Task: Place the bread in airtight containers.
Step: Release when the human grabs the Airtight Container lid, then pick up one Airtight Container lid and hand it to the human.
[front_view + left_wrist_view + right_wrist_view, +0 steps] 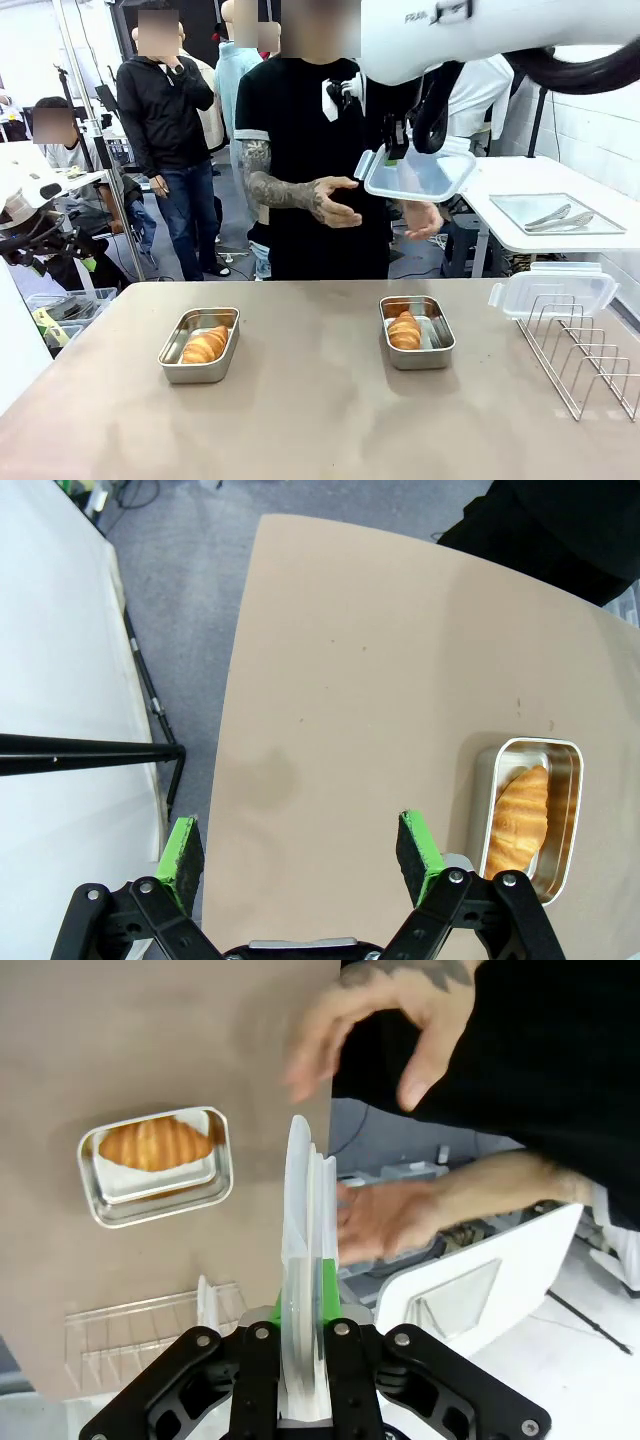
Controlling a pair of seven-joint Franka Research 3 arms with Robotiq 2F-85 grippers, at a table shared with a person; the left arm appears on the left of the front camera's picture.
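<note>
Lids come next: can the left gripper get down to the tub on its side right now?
Probably yes: the left gripper is open above bare table beside the tub, with nothing between them.

So one glossy golden croissant [205, 345] lies in the left steel tub [200, 376] and another croissant [404, 330] in the right steel tub [421, 362], both lidless, well apart on the tabletop [320, 430], one clear lid [420, 176] up in the air, the other lid [555, 289] resting at the wire rack's [590, 372] far end.

Front: looks across table [320, 420] at person [310, 150]. Left wrist: looks down from high, shares left tub [568, 800] with front. Right wrist: same, right tub [160, 1210].
</note>
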